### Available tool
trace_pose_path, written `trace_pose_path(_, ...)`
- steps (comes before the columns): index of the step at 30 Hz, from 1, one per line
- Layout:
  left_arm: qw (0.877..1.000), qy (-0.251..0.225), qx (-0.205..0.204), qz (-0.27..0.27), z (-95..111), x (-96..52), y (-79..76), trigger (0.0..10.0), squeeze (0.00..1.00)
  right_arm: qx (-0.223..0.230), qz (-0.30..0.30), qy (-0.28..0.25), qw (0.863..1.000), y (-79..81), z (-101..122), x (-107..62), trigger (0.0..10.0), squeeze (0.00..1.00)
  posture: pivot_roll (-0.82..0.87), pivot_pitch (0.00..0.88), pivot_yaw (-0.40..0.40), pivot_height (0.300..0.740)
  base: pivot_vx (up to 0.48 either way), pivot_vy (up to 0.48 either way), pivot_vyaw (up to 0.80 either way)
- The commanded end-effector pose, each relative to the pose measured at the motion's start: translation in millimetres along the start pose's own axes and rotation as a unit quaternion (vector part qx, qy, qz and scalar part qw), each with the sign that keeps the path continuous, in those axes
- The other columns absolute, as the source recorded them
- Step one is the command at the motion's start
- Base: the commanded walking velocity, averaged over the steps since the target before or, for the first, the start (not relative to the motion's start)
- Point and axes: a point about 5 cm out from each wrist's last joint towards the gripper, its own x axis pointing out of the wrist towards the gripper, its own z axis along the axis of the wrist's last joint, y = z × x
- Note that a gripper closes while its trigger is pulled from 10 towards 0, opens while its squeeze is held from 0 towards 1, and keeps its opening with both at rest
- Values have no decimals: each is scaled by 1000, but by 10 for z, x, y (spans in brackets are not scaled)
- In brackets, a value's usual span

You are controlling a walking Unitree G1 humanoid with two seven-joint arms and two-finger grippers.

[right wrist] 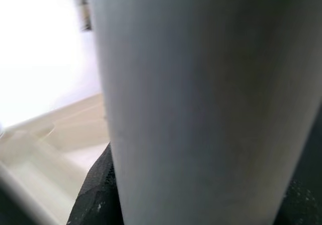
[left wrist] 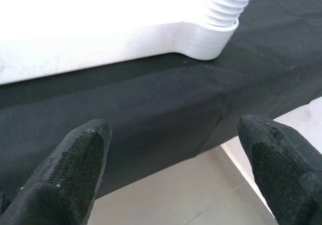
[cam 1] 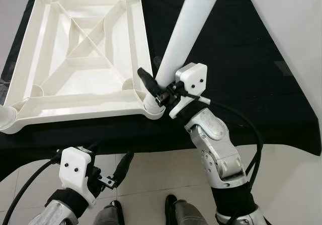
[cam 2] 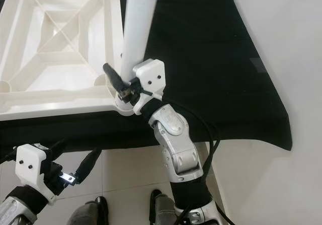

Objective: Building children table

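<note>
At the near right corner of the upturned white plastic tabletop with its ribbed underside (cam 1: pixel 80 59), we are clamping our right end effector (cam 1: pixel 160 88) low around the white cylindrical plastic table leg (cam 1: pixel 188 28), black fingers closed on it just above the corner socket (cam 1: pixel 153 109). The leg is leaning up and away to the right instead of standing square to the tabletop, and that is the worry: if we are turning or pressing it while it is tilted, the thread could cross or the end could ride on the socket's lip and jam. From the left wrist view we are looking at the threaded end (left wrist: pixel 224 8) meeting the socket, and we cannot tell how deep it is sitting.

The tabletop is lying on the black cloth covering the desk (cam 1: pixel 251 59), with its near edge close to the desk's front. A sideways shove through the leg could be sliding the whole piece on that cloth, or tipping the corner off the edge. Our grip is so low that the tall leg has plenty of leverage to twist between the fingers.

Our left end effector (cam 1: pixel 111 175) is hanging in front of the desk edge over the pale tiled floor (cam 1: pixel 151 174), fingers spread wide and holding nothing, so nothing is bracing the tabletop. The other sockets already have legs in them.
</note>
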Motion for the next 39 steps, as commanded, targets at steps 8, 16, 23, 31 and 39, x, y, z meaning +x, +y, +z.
trace_pose_path(8,1000,11,-4,3,-49,-23,3,10000,0,-17,161,180,970,123,-611,-183,10000,0,88,351,-75,740,0,0,0)
trace_pose_path(16,1000,10,-6,3,-46,-25,-6,10000,0,31,188,225,955,-88,-632,-104,10000,0,87,356,-77,740,0,0,0)
trace_pose_path(23,1000,10,-6,4,-39,-36,-13,10000,0,133,31,285,949,-432,-807,-23,10000,0,90,364,-78,740,0,0,0)
trace_pose_path(31,1000,11,-6,3,-34,-46,-17,10000,0,187,-46,309,931,-278,-1030,-164,10000,0,91,370,-76,740,0,0,0)
trace_pose_path(39,1000,11,-5,3,-37,-42,-12,10000,0,191,-57,260,945,-133,-1000,-162,10000,0,90,367,-70,740,0,0,0)
